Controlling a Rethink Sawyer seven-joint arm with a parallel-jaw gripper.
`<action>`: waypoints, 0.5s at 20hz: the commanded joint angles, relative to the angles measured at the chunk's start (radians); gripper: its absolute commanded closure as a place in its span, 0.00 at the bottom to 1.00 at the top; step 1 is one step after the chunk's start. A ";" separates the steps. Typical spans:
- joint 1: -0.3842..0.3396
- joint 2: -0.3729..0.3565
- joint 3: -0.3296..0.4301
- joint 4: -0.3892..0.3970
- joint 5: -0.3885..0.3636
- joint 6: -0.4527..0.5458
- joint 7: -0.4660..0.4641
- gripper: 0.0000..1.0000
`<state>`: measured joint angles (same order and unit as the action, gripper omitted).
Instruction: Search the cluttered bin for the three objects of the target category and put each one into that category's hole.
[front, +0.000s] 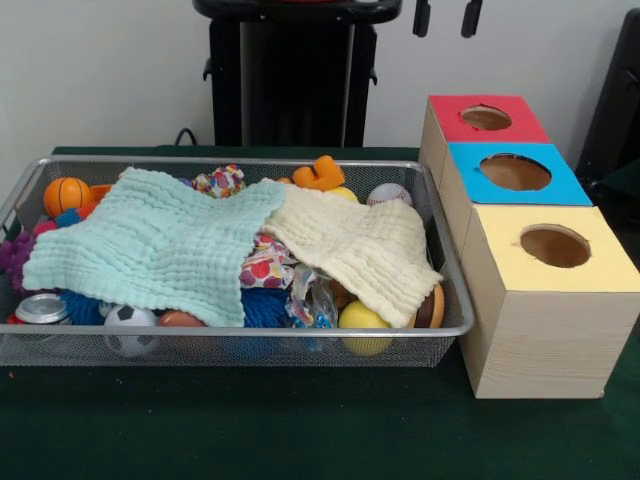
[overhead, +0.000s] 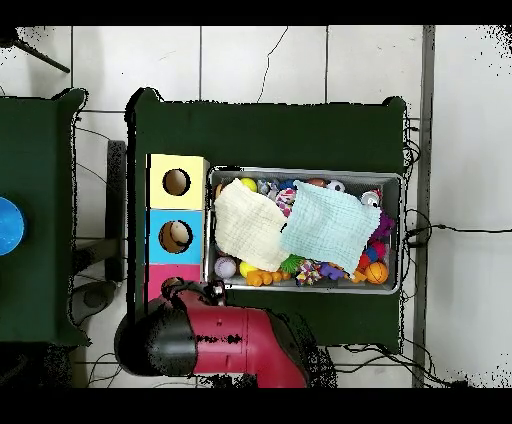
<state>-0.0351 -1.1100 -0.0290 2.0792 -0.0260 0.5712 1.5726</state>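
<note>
A wire mesh bin (front: 452, 300) was seen on the dark green counter (front: 300, 430), filled with small toys and largely covered by two cloths. A pale mint cloth (front: 160, 245) was spread over the left and middle of the bin in the front view, and a cream cloth (front: 365, 250) was draped over the right part, its edge hanging toward the bin's near right corner. Around and under the cloths several things were visible: a small basketball (front: 66, 195) at the far left corner, a soccer ball (front: 130, 328) and a silver can (front: 42, 310) at the near left, a yellow ball (front: 364, 320) at the near right, a baseball (front: 389, 194) and an orange toy (front: 320, 174) along the far rim, and blue yarn (front: 265, 305) near the front. Which of these belonged to the target category could not be told.

Just beside the bin, three boxes were lined up touching one another, each with a round hole in its top: a yellow-topped box (front: 545, 290) nearest, a blue-topped box (front: 515, 173) in the middle, and a red-topped box (front: 485, 118) farthest.

The gripper (front: 446, 18) was shown only as two dark tips at the top edge, well above the boxes. The jaws stood apart, with nothing held between them. In the overhead view the red arm (overhead: 240, 345) was seen raised above the counter by the red-topped box.
</note>
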 joint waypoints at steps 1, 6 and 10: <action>-0.053 0.111 -0.007 -0.151 -0.055 0.042 0.122 0.00; -0.073 0.150 -0.004 -0.211 -0.063 0.054 0.103 0.00; -0.095 0.172 0.004 -0.217 -0.069 0.025 0.081 0.00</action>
<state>-0.0835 -1.0175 -0.0287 1.9523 -0.0293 0.5712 1.5726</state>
